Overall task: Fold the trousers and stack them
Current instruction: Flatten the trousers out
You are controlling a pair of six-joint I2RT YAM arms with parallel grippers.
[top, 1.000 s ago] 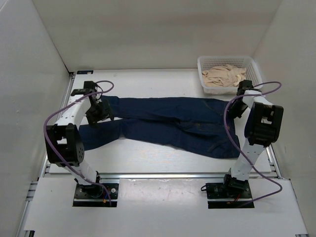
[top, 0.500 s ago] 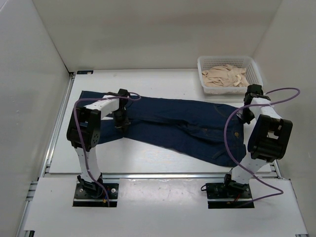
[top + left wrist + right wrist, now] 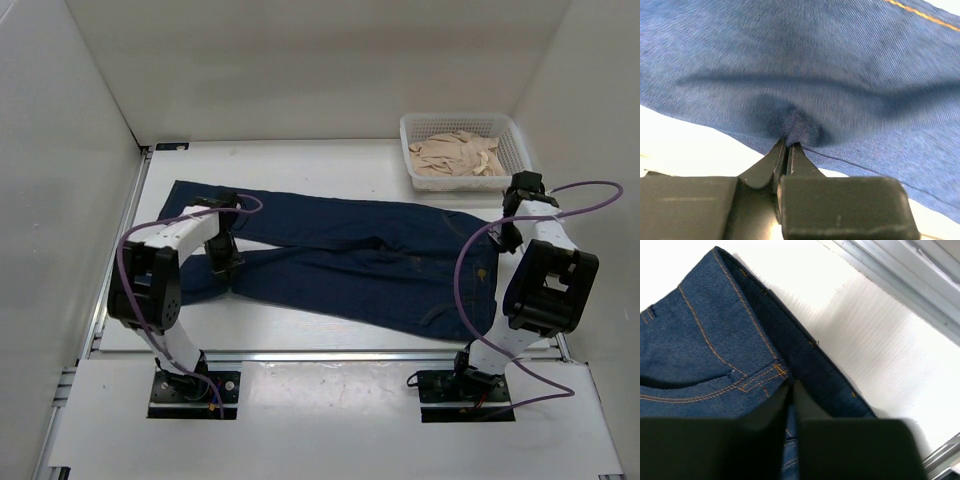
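**Both ends of the trousers pinched, set up for the fold**

At the left gripper (image 3: 788,145): shut tight on a small tuck of the trousers (image 3: 380,255), with denim puckered into a ridge right at the fingertips. Taken close to a leg's edge, likely so as to pull that leg out straight, away from the waist. Beyond the tips, mostly leg cloth, drawn into creases.

At the right gripper (image 3: 791,385): likewise closed, nipping the waistband (image 3: 790,340) just by a belt loop and pocket stitching, directly ahead of the tips. Probably gripped there to hold or raise the waist end while the other gripper works the legs. Off to the right of the fingers, bare table (image 3: 300,320), then a metal rail (image 3: 900,270).

Between the two grippers, from above: trousers stretched full length across the table, legs toward the left gripper and spread apart beside it, waist at the right one. Not yet folded, by the look of it.

Farther off, past the right gripper: a white basket (image 3: 460,117) holding tan cloth (image 3: 455,155), well apart from the denim.
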